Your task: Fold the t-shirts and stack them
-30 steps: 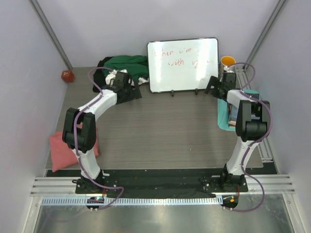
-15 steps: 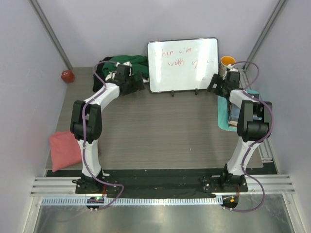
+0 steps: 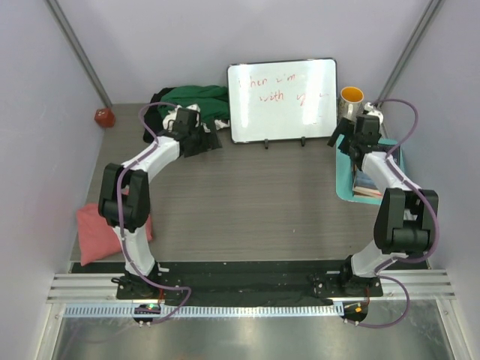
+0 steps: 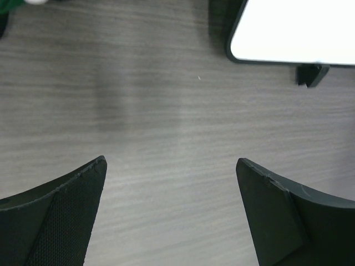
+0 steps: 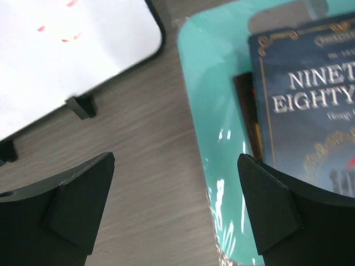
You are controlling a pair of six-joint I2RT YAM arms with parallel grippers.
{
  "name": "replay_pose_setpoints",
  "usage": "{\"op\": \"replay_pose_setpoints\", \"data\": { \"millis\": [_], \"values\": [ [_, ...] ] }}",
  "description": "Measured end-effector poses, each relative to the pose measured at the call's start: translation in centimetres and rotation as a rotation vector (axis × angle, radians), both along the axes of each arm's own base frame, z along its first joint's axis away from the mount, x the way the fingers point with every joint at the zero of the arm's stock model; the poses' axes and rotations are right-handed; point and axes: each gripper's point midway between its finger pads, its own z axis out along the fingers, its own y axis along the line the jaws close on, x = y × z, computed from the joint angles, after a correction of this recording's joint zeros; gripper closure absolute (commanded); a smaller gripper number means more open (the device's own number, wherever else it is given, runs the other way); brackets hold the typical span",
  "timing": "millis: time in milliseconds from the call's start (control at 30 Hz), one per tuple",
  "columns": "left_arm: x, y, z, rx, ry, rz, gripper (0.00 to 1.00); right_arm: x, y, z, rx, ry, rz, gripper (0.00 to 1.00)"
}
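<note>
The salmon pink t-shirt (image 3: 96, 234) lies folded flat at the near left corner of the bench (image 3: 255, 202), partly over its edge and just left of the left arm's elbow. The middle of the bench is bare wood grain.

On the right sits a teal mat (image 3: 345, 180) with a book (image 3: 367, 184) on it. Only the right wrist view shows the book's dark blue cover, with pale lettering that runs off the frame. It also shows the right pincer (image 5: 176, 160) with its fingers spread wide and nothing between them, hanging over the mat's left edge and the bare wood beside it.

The left wrist view shows the left pincer (image 4: 171, 166) spread just as wide, also holding nothing. It is over bare bench, with the lower left corner of the whiteboard (image 3: 283, 100) and one of its feet ahead. A sliver of green cloth shows at the far left corner of that view.

From above, the left pincer is near the dark green t-shirt (image 3: 193, 97), which is heaped at the far left beside the whiteboard. Black and white cloth shows at the heap's edges, but I cannot make out separate garments. A yellow mug (image 3: 351, 95) stands at the far right just beyond the right pincer, and a small red ball (image 3: 103, 116) sits at the far left by the wall.
</note>
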Motion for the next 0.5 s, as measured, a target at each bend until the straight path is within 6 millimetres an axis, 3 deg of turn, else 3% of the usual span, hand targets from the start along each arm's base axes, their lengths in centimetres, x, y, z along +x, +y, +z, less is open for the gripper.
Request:
{"op": "replay_pose_setpoints", "data": {
  "millis": [133,267,500],
  "values": [
    [-1.5,-0.3,1.4,-0.003,-0.019,-0.014,0.00,-3.0,-1.5,-0.4,-0.038,0.037,-0.100,0.00],
    [-2.4,-0.8,2.9,-0.014,-0.050,-0.029,0.00,-4.4,-3.4,0.4,-0.071,0.036,-0.209,0.00],
    [-3.9,-0.4,2.1,-0.002,-0.030,-0.021,0.00,-6.5,-7.6,1.2,-0.080,0.018,-0.376,0.00]
  ]
}}
